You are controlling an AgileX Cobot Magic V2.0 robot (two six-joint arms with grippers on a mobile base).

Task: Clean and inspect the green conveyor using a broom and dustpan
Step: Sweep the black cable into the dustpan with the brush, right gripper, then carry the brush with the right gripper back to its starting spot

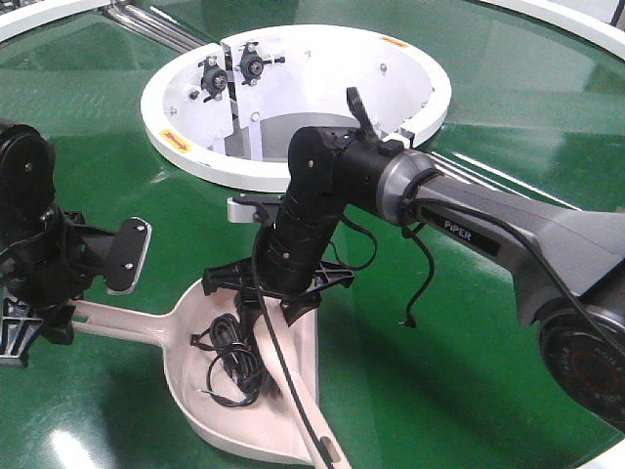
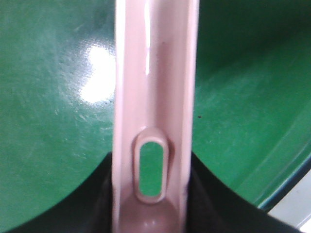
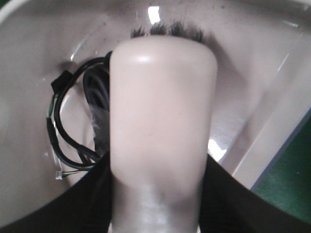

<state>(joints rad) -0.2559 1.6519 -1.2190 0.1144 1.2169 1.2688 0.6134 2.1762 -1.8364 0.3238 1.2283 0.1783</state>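
Note:
The green conveyor (image 1: 439, 391) fills the front view. The pale-pink dustpan (image 1: 181, 327) lies on it at the bottom centre, with a coiled black cable (image 1: 232, 363) inside. My left gripper (image 1: 54, 318) is shut on the dustpan's handle; the left wrist view shows the handle (image 2: 155, 87) with its slot hole between my fingers (image 2: 214, 204). My right gripper (image 1: 269, 308) is shut on the broom (image 1: 303, 410), over the pan. In the right wrist view the broom head (image 3: 163, 111) points down into the dustpan (image 3: 29, 97), bristles (image 3: 167, 31) at its floor, beside the cable (image 3: 73, 126).
The white central ring (image 1: 293, 176) stands just behind the right wrist, open in the middle with black fittings on its inner wall. The white rim (image 1: 576, 20) lies at the far edge, and steel strips run diagonally across the green surface. The right arm's body (image 1: 508, 234) crosses the right side.

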